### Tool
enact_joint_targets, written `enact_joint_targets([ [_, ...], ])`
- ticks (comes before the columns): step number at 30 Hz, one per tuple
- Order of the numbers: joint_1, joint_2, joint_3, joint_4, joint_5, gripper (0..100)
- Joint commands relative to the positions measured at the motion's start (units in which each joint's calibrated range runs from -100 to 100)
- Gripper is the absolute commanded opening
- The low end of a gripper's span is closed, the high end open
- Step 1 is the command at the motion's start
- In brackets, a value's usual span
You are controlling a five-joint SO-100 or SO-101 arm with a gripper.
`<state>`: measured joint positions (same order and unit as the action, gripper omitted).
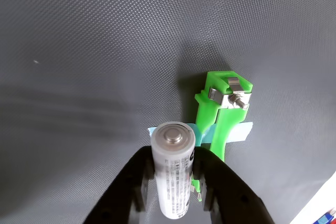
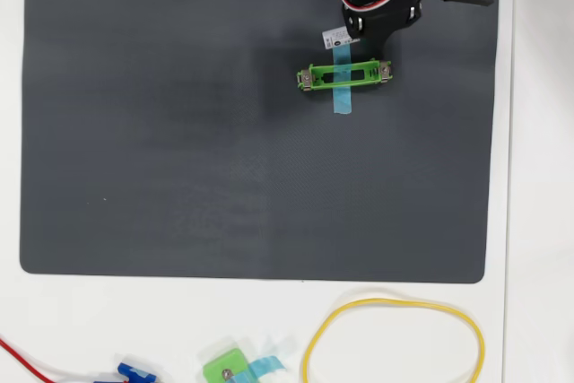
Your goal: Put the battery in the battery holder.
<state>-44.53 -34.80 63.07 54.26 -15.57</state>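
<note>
Currently the end effector [image 1: 177, 182] is closed around the battery [image 1: 172, 171], its two black fingers pinching the cylinder at mid-length, with the raised-nub end facing the wrist camera. Seen from overhead, the battery sits just above the battery holder [image 2: 345, 74], a green frame taped to a dark mat [image 2: 179, 132] on the white bench [image 2: 538, 221]. The battery looks light, rigid and smooth, so likely slippery; a middle grip leaves both ends free for the contacts. Open mat surrounds the holder. A yellow cable loop [image 2: 395, 338] lies well apart, near the bottom edge.
</note>
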Motion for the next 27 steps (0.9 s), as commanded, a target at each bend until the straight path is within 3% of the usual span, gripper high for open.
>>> enact_joint_targets([
  [1, -0.4, 0.1, -1.5, -1.2, -0.1, 0],
  [27, 0.4, 1.2, -1.5, -4.0, 0.1, 0],
])
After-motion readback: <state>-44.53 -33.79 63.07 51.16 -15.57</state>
